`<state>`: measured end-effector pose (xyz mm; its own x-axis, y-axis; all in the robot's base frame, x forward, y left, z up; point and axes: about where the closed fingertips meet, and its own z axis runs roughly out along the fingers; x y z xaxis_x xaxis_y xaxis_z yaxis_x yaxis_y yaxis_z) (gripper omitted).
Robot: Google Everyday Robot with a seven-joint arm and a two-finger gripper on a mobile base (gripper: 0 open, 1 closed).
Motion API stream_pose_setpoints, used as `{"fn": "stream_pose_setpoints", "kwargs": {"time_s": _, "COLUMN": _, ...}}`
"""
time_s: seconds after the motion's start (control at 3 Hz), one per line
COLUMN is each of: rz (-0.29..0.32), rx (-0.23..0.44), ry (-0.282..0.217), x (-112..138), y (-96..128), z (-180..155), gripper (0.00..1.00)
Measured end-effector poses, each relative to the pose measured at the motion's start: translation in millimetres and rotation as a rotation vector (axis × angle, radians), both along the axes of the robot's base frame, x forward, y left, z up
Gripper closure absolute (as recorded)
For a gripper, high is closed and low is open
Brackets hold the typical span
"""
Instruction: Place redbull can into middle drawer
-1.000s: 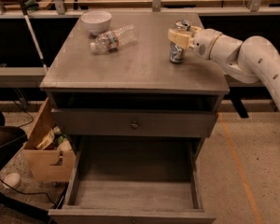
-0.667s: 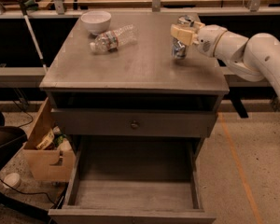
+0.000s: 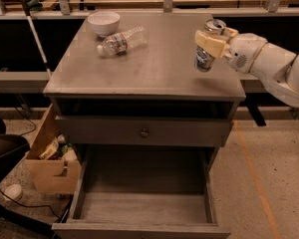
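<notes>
The redbull can [image 3: 204, 59] is silver and blue with a shiny top. It is over the right side of the cabinet top [image 3: 154, 71], tilted slightly and seemingly just off the surface. My gripper [image 3: 213, 42] reaches in from the right on a white arm and is shut on the can's upper half with tan fingers [image 3: 209, 40]. The middle drawer [image 3: 144, 205] is pulled out at the bottom front of the cabinet. It is a wide grey box with a bare plank floor, well below and to the left of the can.
A clear plastic water bottle [image 3: 122, 40] lies on its side at the back left of the top, next to a white bowl [image 3: 103, 23]. A shut drawer front with a small knob [image 3: 144, 132] sits above the open drawer. A cardboard box [image 3: 50, 163] with items stands left of the cabinet.
My gripper has moved the can to the right, toward the cabinet top's right edge, and the can now tilts a little. The bottle, bowl and drawer have not moved.
</notes>
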<state>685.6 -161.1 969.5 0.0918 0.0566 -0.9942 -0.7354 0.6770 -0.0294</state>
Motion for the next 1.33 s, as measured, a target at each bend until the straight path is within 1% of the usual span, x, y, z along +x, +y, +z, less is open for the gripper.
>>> {"fn": "stream_pose_setpoints", "kwargs": {"time_s": 0.33, "rz": 0.038, "rx": 0.001, "ry": -0.015, "x": -71, "y": -1, "z": -15, "gripper": 1.00}}
{"fn": "stream_pose_setpoints", "kwargs": {"time_s": 0.67, "rz": 0.070, "rx": -0.014, "ry": 0.002, "x": -133, "y": -5, "z": -42, "gripper": 1.00}}
{"fn": "stream_pose_setpoints", "kwargs": {"time_s": 1.0, "rz": 0.104, "rx": -0.006, "ry": 0.065, "x": -169, "y": 0, "z": -87, "gripper": 1.00}}
{"fn": "stream_pose_setpoints", "kwargs": {"time_s": 1.33, "rz": 0.131, "rx": 0.043, "ry": 0.134, "x": -193, "y": 9, "z": -144, "gripper": 1.00}}
